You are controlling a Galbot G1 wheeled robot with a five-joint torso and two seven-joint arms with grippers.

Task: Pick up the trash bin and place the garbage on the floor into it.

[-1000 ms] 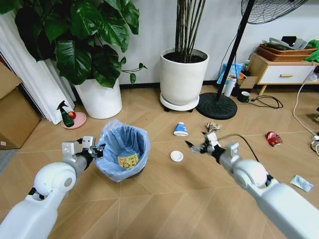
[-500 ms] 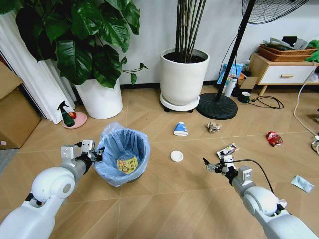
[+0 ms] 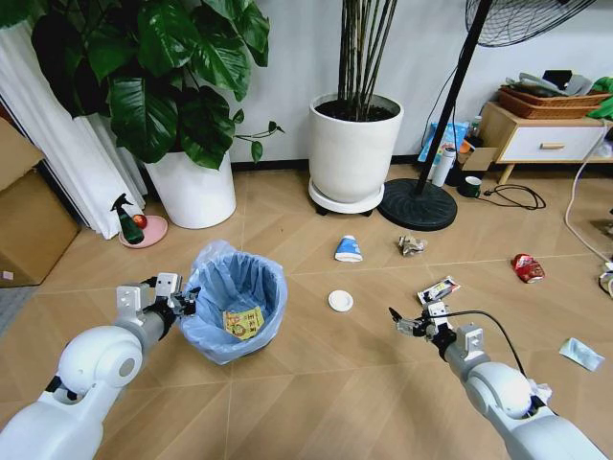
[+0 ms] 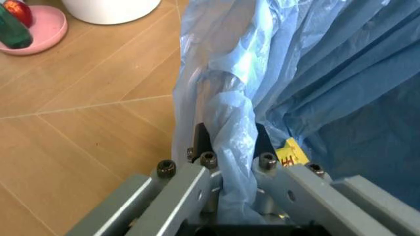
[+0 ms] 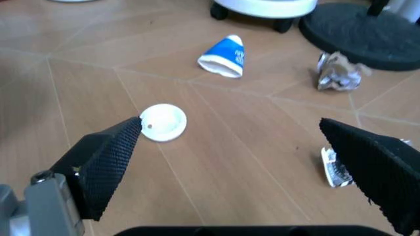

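Note:
The trash bin (image 3: pixel 233 299), black and lined with a light-blue bag, hangs above the floor (image 3: pixel 316 383) at the front left. My left gripper (image 3: pixel 182 299) is shut on its bag-covered rim (image 4: pixel 226 123). A yellow wrapper (image 3: pixel 242 322) lies inside it. My right gripper (image 3: pixel 412 321) hangs open low over the floor, with nothing between its fingers (image 5: pixel 105 162). Garbage lies around it: a white lid (image 5: pixel 163 123), a blue-white cup (image 5: pixel 225 56), a crumpled paper wad (image 5: pixel 338 73) and a silver wrapper (image 5: pixel 335 167) close by its other finger. Farther right lie a crushed red can (image 3: pixel 526 267) and a pale blue packet (image 3: pixel 580 354).
Two big white plant pots (image 3: pixel 352 153) stand at the back, with a fan's black base (image 3: pixel 417 204) beside them. A low cabinet (image 3: pixel 541 139), mugs and cables are at the back right. A cardboard box (image 3: pixel 29 225) and a pink dish (image 3: pixel 142 230) sit at the left.
My right arm has dropped and drawn back to the right, so its open gripper now hangs near the silver wrapper. The left gripper has kept its hold on the bin's rim.

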